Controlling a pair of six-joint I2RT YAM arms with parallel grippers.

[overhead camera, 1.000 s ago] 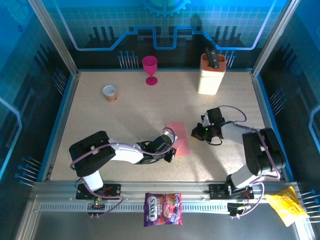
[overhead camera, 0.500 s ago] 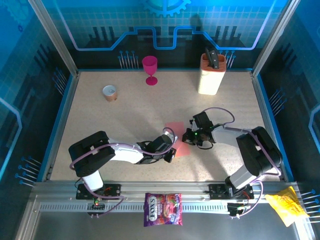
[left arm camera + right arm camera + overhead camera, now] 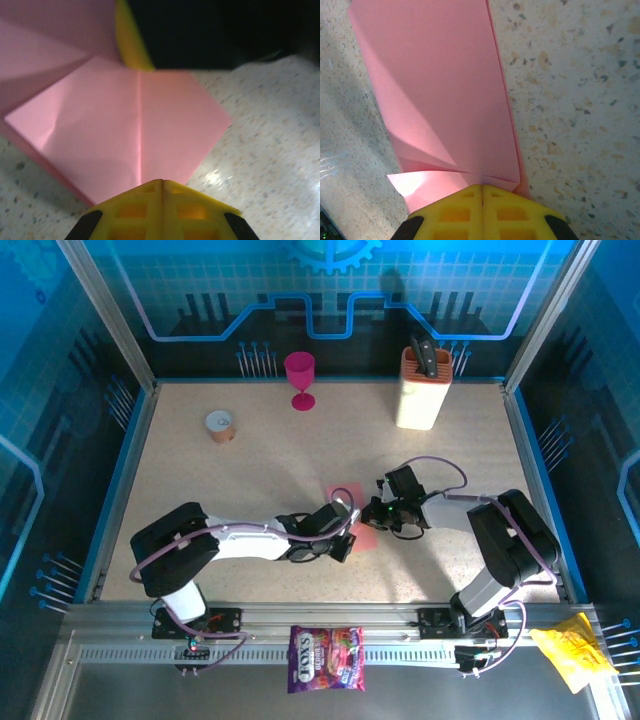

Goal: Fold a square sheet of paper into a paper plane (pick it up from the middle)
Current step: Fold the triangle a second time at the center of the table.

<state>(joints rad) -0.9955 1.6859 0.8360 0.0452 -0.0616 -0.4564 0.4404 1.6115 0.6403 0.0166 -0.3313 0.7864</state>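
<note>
The square sheet of paper (image 3: pixel 364 535) lies on the speckled table between the two arms, salmon pink and partly folded. In the left wrist view the sheet (image 3: pixel 125 125) shows a pointed folded shape with a centre crease. My left gripper (image 3: pixel 161 182) is shut, its tips resting on the near point of that crease, and from above it (image 3: pixel 351 533) sits at the sheet's near left edge. My right gripper (image 3: pixel 482 187) is shut too, tips pressing where folded flaps of the sheet (image 3: pixel 445 90) meet. From above it (image 3: pixel 373 515) is on the sheet's right side.
A magenta goblet (image 3: pixel 299 375) and a cream knife block (image 3: pixel 423 388) stand at the back, with a small round cup (image 3: pixel 220 424) at the back left. A purple candy bag (image 3: pixel 326 658) and a yellow wrapper (image 3: pixel 572 654) lie on the front rail.
My right gripper has moved left, from beside the sheet onto its right side. The left gripper has risen slightly. Less of the pink paper shows from above.
</note>
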